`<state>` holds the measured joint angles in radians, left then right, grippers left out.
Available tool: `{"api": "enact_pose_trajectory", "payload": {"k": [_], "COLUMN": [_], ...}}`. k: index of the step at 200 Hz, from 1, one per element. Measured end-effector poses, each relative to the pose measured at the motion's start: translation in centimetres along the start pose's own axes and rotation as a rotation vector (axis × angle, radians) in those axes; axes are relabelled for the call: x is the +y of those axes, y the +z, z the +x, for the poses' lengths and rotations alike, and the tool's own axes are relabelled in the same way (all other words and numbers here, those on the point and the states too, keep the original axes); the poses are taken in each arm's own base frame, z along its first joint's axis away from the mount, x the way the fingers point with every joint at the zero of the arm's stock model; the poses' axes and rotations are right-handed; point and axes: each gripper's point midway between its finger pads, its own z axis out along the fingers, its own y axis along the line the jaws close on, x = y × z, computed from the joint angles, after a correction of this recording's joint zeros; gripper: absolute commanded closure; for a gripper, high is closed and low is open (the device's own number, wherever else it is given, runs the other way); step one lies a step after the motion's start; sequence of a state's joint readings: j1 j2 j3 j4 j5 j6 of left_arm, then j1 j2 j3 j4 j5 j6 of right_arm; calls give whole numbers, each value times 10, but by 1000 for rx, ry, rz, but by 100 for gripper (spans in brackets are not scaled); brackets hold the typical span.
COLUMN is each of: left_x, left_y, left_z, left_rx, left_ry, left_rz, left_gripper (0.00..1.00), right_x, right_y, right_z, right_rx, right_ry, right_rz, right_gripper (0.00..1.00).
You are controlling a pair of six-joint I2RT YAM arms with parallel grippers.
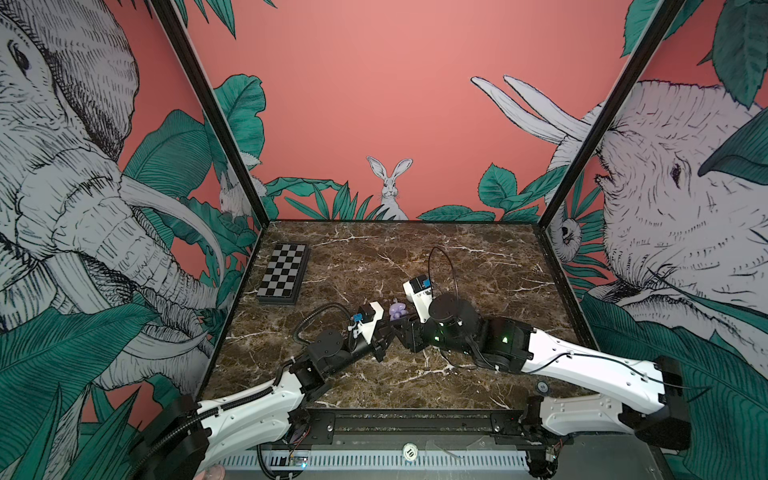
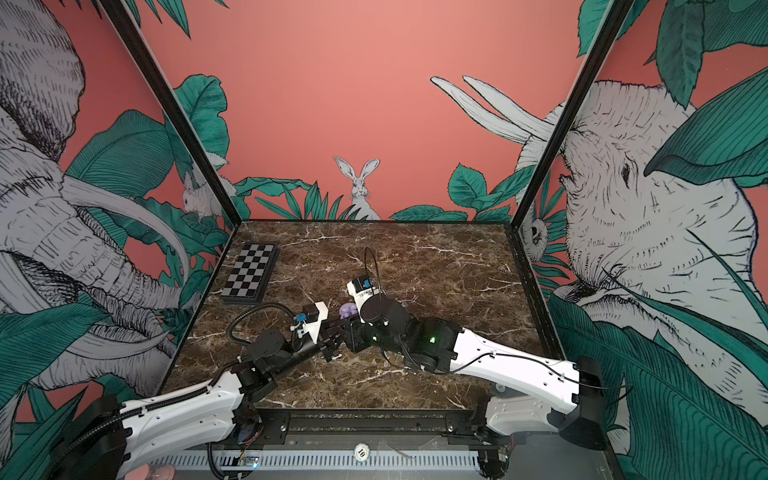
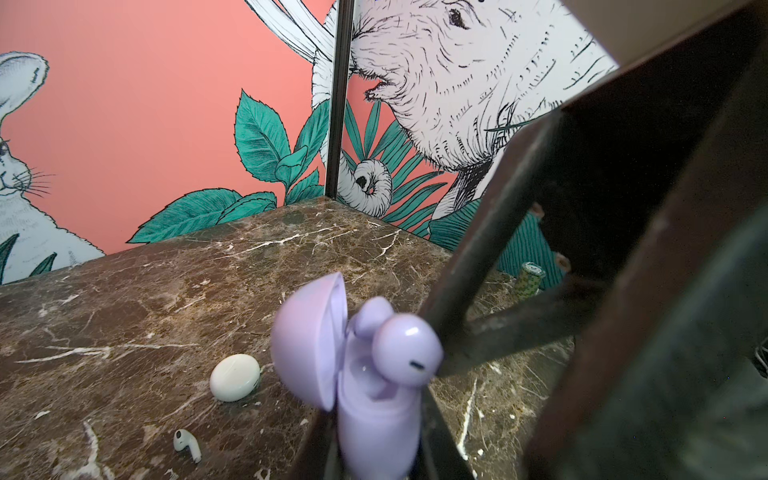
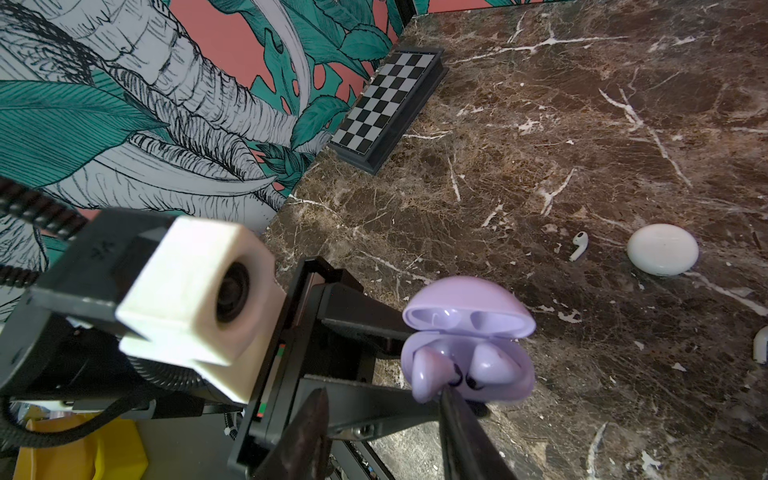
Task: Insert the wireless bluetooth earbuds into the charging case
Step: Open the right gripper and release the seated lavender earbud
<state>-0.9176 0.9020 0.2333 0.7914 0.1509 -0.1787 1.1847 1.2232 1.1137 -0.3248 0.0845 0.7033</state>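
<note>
Counting first: two cases, four earbuds, one chessboard [image 1: 282, 272].

Cases. The lilac case [image 4: 465, 299] was open, lid tipped back, and held up off the table [image 1: 478, 257] near its middle. The white case [image 4: 663, 249] was closed and lay flat on the marble, apart from the lilac one on its far side. Both top views hid it behind the right arm.

Earbuds. Two lilac ones sat in the open lilac case, side by side. The left earbud [image 4: 424, 370] stood tilted and proud of its well. The right earbud [image 4: 492, 365] sat lower. Two white ones lay loose on the table. One white earbud [image 4: 578, 245] was just beside the white case. The second white earbud [image 4: 762, 345] was cut by the edge of the right wrist view. Whether the white case held anything could not be told.

Grippers. The left gripper [image 1: 390, 322] was clenched on the lilac case, a finger on either side of its body. The right gripper [image 4: 382, 395] stood with its jaws apart and nothing clasped between them. One of its fingertips [image 3: 446, 361] touched a lilac earbud from above.

The chessboard lay folded flat at the far left of the table, well apart from everything else.
</note>
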Motion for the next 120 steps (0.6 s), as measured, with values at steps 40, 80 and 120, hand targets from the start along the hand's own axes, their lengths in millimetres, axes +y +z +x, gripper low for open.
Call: {"api": "enact_pose_trajectory", "payload": {"k": [40, 80, 120], "left_x": [-1, -1, -2], "left_y": [0, 0, 0], "left_z": [0, 0, 0], "left_rx": [1, 1, 2], "left_ry": [0, 0, 0], "left_rz": [4, 8, 10], "left_gripper": [100, 100, 100], "right_x": [3, 4, 6], "right_y": [0, 0, 0], "right_z": [0, -1, -2], "right_rx": [3, 0, -6], "right_ry": [5, 6, 8], "right_rz": [-15, -22, -27], "right_gripper": [57, 57, 57]}}
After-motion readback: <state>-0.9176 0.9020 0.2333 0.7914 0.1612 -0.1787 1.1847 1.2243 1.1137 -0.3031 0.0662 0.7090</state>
